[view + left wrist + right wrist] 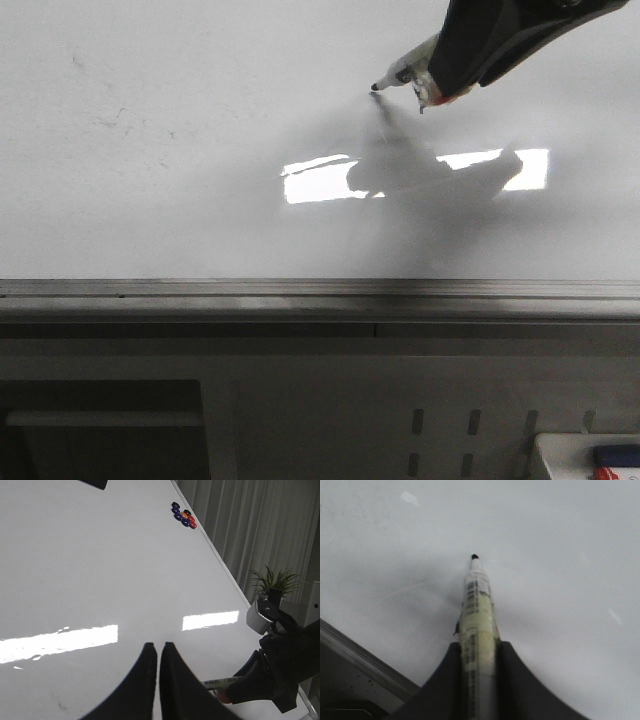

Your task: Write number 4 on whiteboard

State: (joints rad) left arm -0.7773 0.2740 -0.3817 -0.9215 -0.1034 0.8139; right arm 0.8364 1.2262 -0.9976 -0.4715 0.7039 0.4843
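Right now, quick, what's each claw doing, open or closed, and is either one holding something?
Left claw: closed, holding nothing.
Right claw: closed on the marker, tip at the whiteboard.

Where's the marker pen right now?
The marker is clamped in the right gripper at the upper right of the front view, its dark tip pointing left at the whiteboard, just above the bright glare patch.

**Glossy whiteboard surface with magnets**

The whiteboard [180,200] lies flat as the tabletop, white and shiny, with a bright rectangular glare [320,180] and faint smudges [115,120]. A grey metal rail [300,290] runs along its near edge. Small coloured magnets [183,516] cluster near one edge.
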